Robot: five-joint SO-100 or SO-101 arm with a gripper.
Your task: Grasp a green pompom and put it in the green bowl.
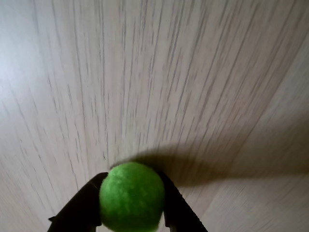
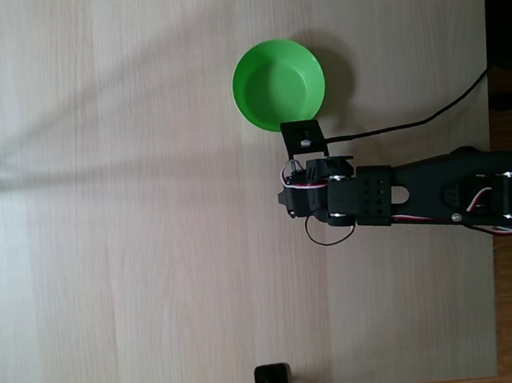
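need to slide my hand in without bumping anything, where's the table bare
In the fixed view the whole left half of the table is bare, from the green bowl to the left edge. It is crowded at the right: bowl, arm and cable sit close together. The claw is closing around the green pompom.

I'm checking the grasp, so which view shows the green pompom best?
The wrist view: the green pompom sits large and close between the gripper fingers, on the table. In the fixed view the arm's wrist covers it, near the green bowl.
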